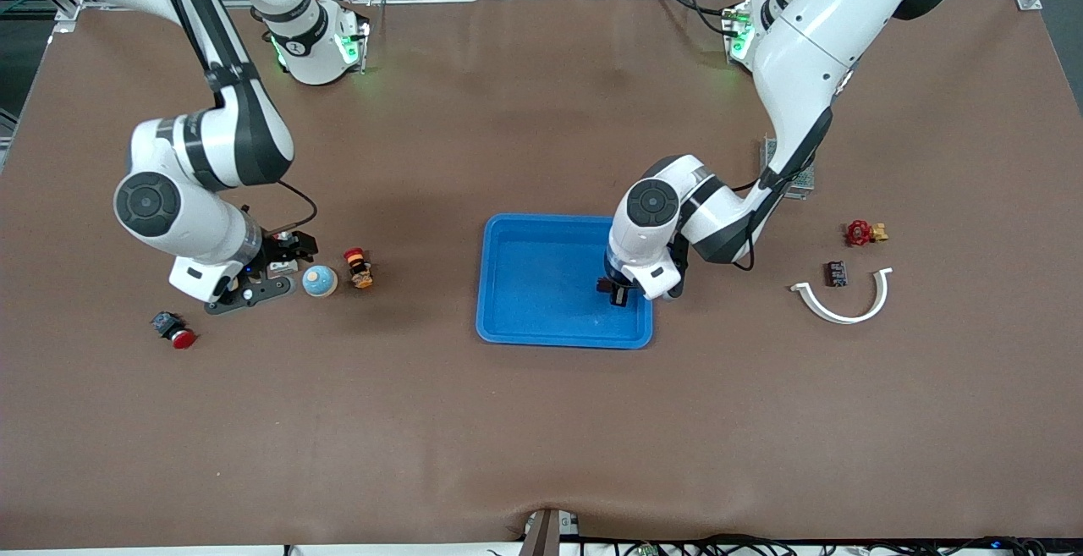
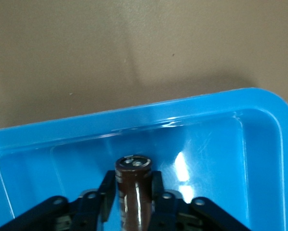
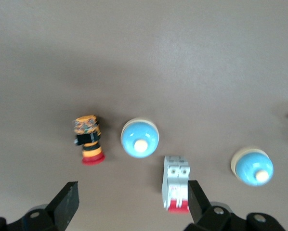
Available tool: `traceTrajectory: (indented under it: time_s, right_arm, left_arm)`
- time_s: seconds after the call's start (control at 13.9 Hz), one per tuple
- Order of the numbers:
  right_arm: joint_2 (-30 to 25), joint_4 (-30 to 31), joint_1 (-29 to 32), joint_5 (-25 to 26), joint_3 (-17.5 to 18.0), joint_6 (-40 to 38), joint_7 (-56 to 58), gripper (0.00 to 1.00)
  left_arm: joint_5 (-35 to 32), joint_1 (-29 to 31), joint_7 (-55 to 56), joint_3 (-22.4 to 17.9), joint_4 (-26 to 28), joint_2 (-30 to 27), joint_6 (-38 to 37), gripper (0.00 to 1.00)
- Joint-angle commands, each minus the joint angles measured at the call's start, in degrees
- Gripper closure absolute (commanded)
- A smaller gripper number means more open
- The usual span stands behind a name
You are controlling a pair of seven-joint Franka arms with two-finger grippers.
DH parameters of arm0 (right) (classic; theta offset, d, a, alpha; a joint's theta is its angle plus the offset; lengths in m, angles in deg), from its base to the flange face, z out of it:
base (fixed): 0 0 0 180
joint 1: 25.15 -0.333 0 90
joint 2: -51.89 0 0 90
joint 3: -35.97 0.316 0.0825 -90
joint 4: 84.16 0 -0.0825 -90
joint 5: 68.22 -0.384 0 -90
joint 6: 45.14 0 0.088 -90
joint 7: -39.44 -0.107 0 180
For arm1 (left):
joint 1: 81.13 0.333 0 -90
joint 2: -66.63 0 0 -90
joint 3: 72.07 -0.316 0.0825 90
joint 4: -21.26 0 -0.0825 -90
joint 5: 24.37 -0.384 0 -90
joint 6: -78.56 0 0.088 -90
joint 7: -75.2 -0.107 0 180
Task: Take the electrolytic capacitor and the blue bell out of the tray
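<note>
The blue tray (image 1: 533,277) lies mid-table. My left gripper (image 1: 616,292) is inside it, at the end toward the left arm. It is shut on the electrolytic capacitor (image 2: 133,166), a dark brown cylinder with a silvery end cap, gripped between both fingers over the tray floor (image 2: 206,159). A blue bell (image 1: 320,282) with a cream button sits on the table outside the tray, toward the right arm's end. My right gripper (image 1: 269,278) hovers beside it, open, with nothing held. The right wrist view shows two blue bells (image 3: 140,137) (image 3: 252,166) beside its open gripper (image 3: 132,204).
A white circuit breaker (image 3: 176,183) lies by one right finger. An orange-and-red button (image 1: 359,268) is beside the bell, and a red push button (image 1: 173,329) lies nearer the front camera. A white curved clip (image 1: 846,302), a small black part (image 1: 836,272) and a red valve (image 1: 863,233) lie at the left arm's end.
</note>
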Motion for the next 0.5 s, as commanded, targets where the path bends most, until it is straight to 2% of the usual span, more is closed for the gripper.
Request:
traceTrajectory:
  time_s: [0.0, 0.22, 0.43]
  right_arm:
    - [-0.7, -7.1, -1.8, -0.9, 0.1, -10.5, -5.2, 0.0]
    - [-2.4, -15.6, -2.9, -1.0, 0.1, -22.7, -7.3, 0.0]
    - [-5.4, -22.6, -3.1, -1.0, 0.3, -32.9, -9.7, 0.0]
  left_arm:
    - [-1.5, -0.6, 0.4, -0.2, -0.9, 0.4, 0.1, 1.0]
    - [-1.5, -0.6, -0.4, -0.2, -1.3, -0.5, -1.3, 1.0]
    - [-0.1, 0.4, -9.6, 1.2, -2.2, -2.6, -10.4, 1.0]
